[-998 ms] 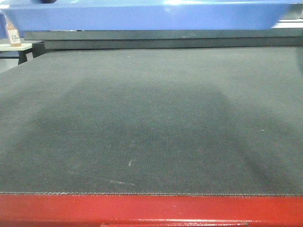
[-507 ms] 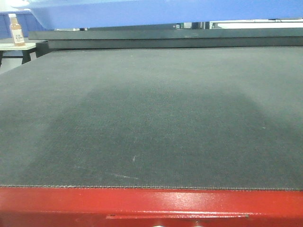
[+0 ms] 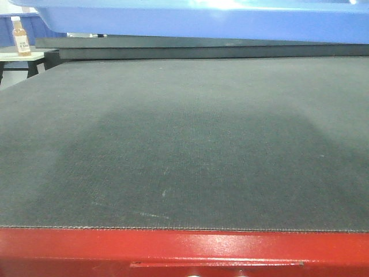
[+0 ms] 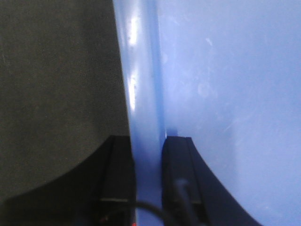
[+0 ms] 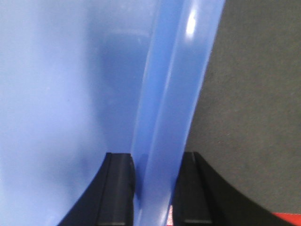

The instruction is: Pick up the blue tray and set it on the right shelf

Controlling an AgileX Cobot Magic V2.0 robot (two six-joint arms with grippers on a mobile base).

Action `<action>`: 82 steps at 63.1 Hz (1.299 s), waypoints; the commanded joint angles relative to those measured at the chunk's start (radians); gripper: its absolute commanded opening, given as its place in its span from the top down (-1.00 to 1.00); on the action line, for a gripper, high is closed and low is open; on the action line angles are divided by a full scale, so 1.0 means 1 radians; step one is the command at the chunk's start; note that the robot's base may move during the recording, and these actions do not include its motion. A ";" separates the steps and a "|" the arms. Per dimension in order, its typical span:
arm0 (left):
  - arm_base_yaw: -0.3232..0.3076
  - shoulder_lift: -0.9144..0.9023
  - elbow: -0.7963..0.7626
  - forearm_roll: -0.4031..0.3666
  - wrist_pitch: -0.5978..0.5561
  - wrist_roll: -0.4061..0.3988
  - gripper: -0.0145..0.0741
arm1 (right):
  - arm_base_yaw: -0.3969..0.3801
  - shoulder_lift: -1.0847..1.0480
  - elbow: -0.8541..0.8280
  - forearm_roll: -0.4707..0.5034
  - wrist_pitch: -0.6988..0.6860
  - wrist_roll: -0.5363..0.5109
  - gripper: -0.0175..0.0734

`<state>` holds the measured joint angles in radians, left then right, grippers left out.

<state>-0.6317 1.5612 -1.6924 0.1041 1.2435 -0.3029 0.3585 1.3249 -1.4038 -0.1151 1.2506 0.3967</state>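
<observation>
The blue tray (image 3: pixel 202 20) hangs in the air across the top of the front view, above the dark mat. Its underside and rim are all that show there. In the left wrist view my left gripper (image 4: pixel 148 150) is shut on the tray's left rim (image 4: pixel 143 94), one black finger on each side of it. The right gripper (image 5: pixel 155 165) is shut on the tray's right rim (image 5: pixel 174 94) in the same way. The tray's glossy floor (image 4: pixel 235 94) fills the inner side of both wrist views. The right shelf is out of view.
A red-framed table (image 3: pixel 184 254) with a dark mat (image 3: pixel 184 144) lies below the tray. A small bottle (image 3: pixel 21 37) stands on a side surface at the far left. A dark ledge (image 3: pixel 202 47) runs along the mat's far edge.
The tray has stayed at the top of the front view, its lower edge rising then dropping again and tilting. The view shifted slightly between the earliest frame and now.
</observation>
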 commanded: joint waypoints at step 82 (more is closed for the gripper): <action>-0.017 -0.045 -0.022 -0.019 0.095 0.046 0.78 | -0.013 -0.030 -0.029 -0.011 -0.038 -0.032 0.57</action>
<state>-0.6317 1.5612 -1.6924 0.0917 1.2435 -0.3016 0.3458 1.3265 -1.4038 -0.1032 1.2525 0.3945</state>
